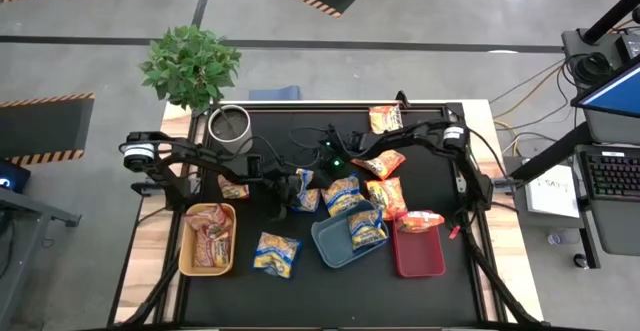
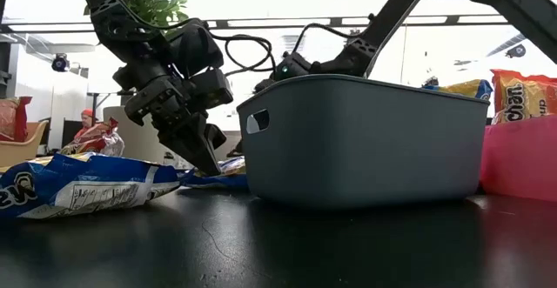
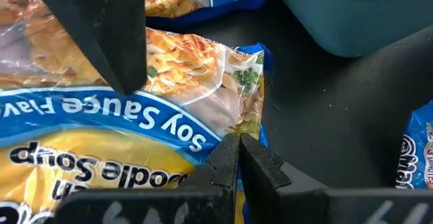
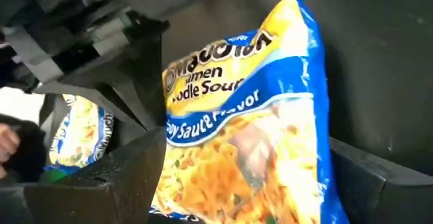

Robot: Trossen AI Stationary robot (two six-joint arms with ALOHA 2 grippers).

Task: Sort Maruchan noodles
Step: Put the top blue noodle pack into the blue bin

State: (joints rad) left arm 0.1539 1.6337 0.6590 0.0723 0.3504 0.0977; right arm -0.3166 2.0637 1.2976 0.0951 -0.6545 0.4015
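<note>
Jaws on the left gripper (image 3: 237, 158) were pinched shut on the edge of a blue-and-yellow soy sauce packet (image 3: 135, 116), which lay on the black counter (image 1: 300, 291) just left of the blue tray (image 1: 335, 246). From table height the same gripper (image 2: 204, 153) pointed down at a slant with its tips at the counter, close beside the grey-blue wall of that tray (image 2: 365, 140). Over in the middle, the right gripper (image 1: 335, 171) had its jaws spread wide, one dark finger (image 4: 122, 176) to each side of the same blue-and-yellow packet (image 4: 250, 136), and I could not tell whether they were touching it. Looking down on the counter, the Maruchan noodles were scattered about: one blue-and-yellow packet (image 1: 277, 253) lay alone near the front, between the yellow tray (image 1: 185, 251) and the blue tray; another (image 1: 367, 229) sat in the blue tray; red packets (image 1: 210, 239) filled the yellow tray; an orange packet (image 1: 420, 221) rested across the far rim of the red tray (image 1: 420, 259). More orange packets (image 1: 385, 196) lay in the middle, and one (image 1: 384, 118) lay near the back edge. A metal bowl (image 1: 230, 124) stood at the back left corner, with a potted plant (image 1: 190, 66) just beyond it on the floor.
</note>
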